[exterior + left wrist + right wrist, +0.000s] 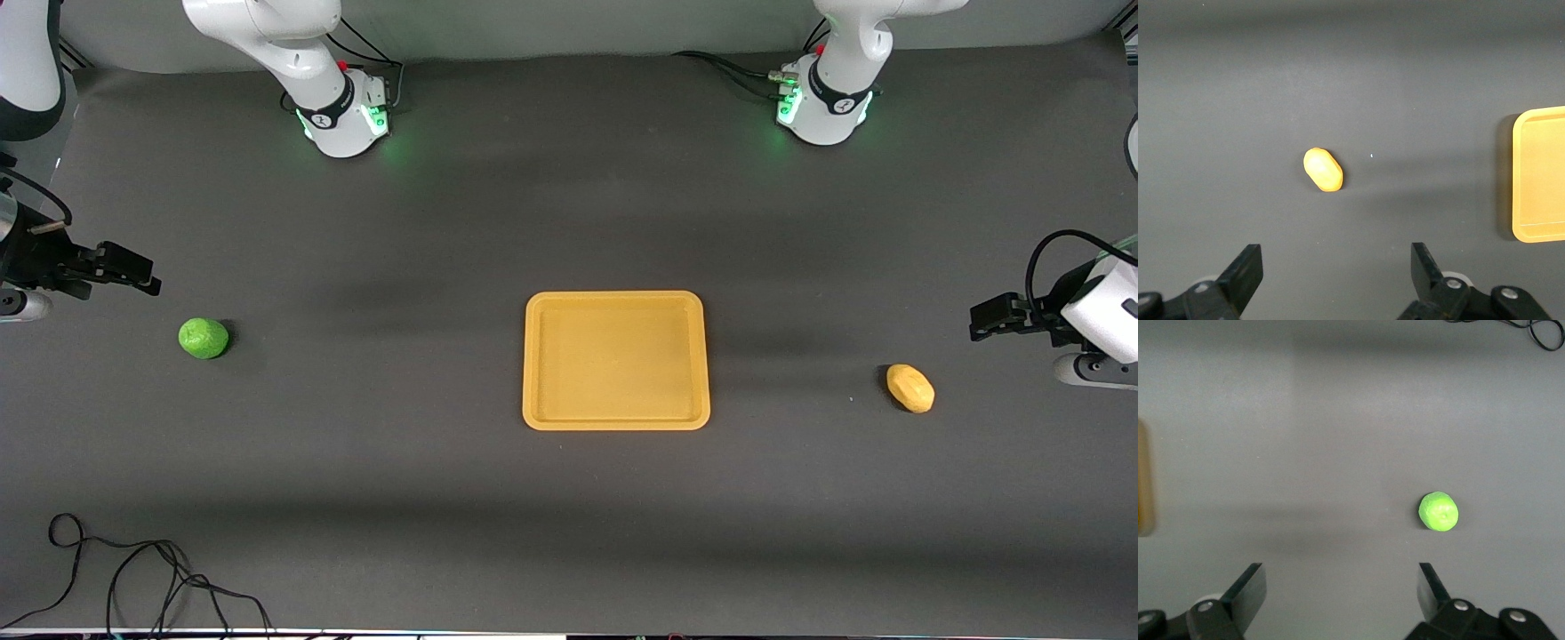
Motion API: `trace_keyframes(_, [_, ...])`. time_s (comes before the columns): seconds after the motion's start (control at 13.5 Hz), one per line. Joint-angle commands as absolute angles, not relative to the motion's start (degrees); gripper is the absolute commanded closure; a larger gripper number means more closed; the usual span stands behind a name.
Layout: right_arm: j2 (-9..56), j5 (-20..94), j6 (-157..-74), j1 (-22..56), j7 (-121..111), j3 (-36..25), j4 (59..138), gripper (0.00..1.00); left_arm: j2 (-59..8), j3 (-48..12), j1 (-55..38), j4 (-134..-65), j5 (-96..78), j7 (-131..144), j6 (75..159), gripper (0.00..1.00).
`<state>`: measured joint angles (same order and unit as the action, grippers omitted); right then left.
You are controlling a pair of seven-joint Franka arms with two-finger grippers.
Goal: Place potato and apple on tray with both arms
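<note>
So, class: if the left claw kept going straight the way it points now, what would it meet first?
Probably bare table. The open left claw hangs above it, and the potato lies slightly off its line, though depth is unclear.

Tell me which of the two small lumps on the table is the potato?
The yellow-tan oval potato toward the left arm's end of the table; the round one at the right arm's end is the bright green apple.

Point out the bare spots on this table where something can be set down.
The tray holds nothing. Bare mat lies between it and the apple, and between it and the potato. The corner with the loose cable is cluttered. The left gripper and right gripper hang open near the table ends.
</note>
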<state>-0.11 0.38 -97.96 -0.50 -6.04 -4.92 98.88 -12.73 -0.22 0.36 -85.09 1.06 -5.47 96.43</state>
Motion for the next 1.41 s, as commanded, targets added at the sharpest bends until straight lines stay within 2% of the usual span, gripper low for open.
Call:
trace_keyframes(0.0, [-0.18,0.26,-97.65,-0.09,-6.59,-5.19,98.35,0.00,-12.13,0.17,0.44,-88.48,1.84,-5.36,97.63,0.04])
trace_keyframes(0.37, [0.09,0.35,-97.65,-0.18,-6.59,-5.19,97.91,0.00,-15.11,0.26,6.49,-102.81,3.43,-13.77,114.67,0.06])
trace_keyframes(1.04, [0.26,0.62,-97.82,-0.09,-6.68,-5.01,96.42,0.00,-26.18,-0.09,7.38,-103.54,2.81,-15.29,119.09,0.12])
trace_keyframes(1.33, [0.18,0.62,-97.73,-0.18,-6.94,-5.19,96.42,0.00,-31.27,-0.09,7.91,-102.75,-2.78,-14.68,124.44,0.12])
